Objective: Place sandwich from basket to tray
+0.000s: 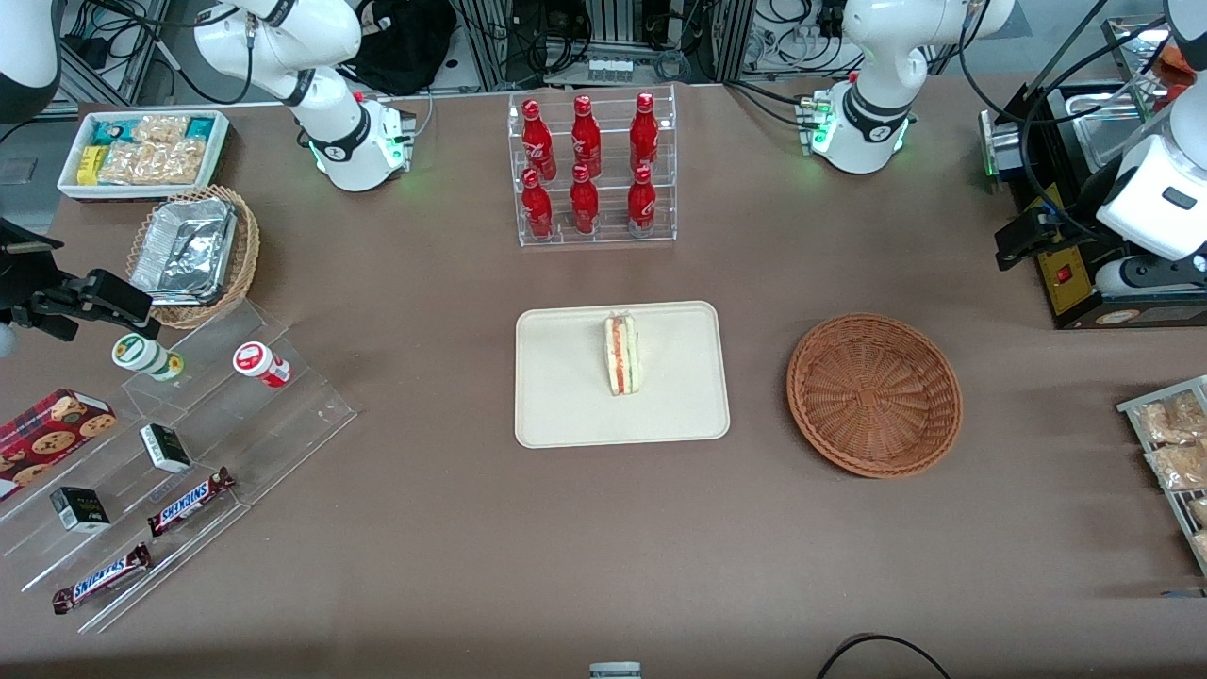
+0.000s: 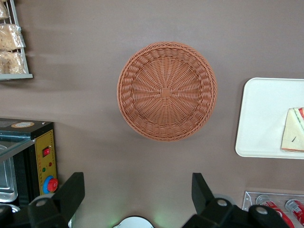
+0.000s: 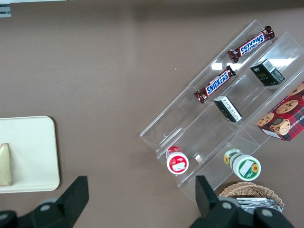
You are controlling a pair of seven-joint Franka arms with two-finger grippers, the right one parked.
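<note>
Brown cloth covered the tabletop (image 1: 453,566) we looked across. On it, near the middle, lay the cream tray (image 1: 566,415), flat with rounded corners and a low rim. Beside it, toward the working arm's end, sat the round reddish-brown wicker basket (image 1: 874,394), and we saw nothing in it. The sandwich (image 1: 620,354) stood on its edge on the tray, a small pale wedge with red-orange and light green layers facing up. In the left wrist view we saw only part of the tray and one corner of the sandwich, both cut off at the frame's edge. The hand (image 2: 137,190) hung above the bare cloth near the basket, its fingers (image 2: 71,190) spread wide apart and holding nothing.
</note>
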